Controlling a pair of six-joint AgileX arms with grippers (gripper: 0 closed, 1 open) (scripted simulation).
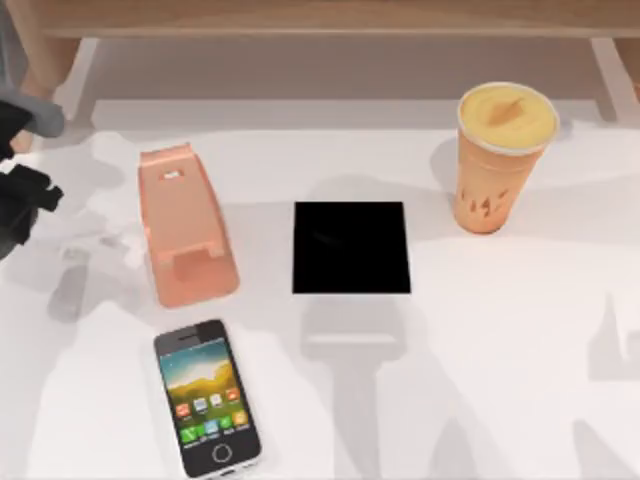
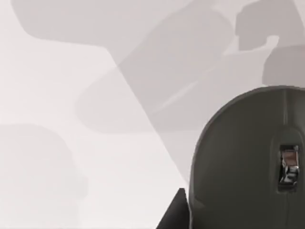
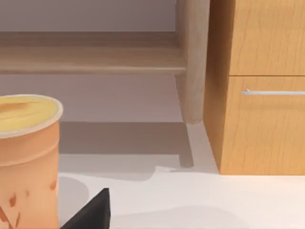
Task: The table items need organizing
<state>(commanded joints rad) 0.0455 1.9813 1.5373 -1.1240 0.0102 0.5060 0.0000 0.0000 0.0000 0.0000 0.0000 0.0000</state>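
The dark grey oval mouse [image 2: 243,167] looms very close in the left wrist view, over the white table [image 2: 57,157], with a dark tip of my left gripper [image 2: 174,215] beside it. In the top view my left gripper [image 1: 22,200] hangs at the table's far left edge, left of the pink stand. The smartphone [image 1: 207,397] lies screen up near the front left. The orange cup [image 1: 500,155] of yellow drink stands upright at the back right. It also appears as the cup [image 3: 26,157] in the right wrist view, beside a dark tip of my right gripper [image 3: 90,212].
A salmon-pink wedge stand [image 1: 185,225] sits behind the phone. A flat black square pad [image 1: 351,247] lies at the table's middle. A wooden leg [image 3: 193,62] and a drawer cabinet [image 3: 262,86] stand beyond the table's back edge.
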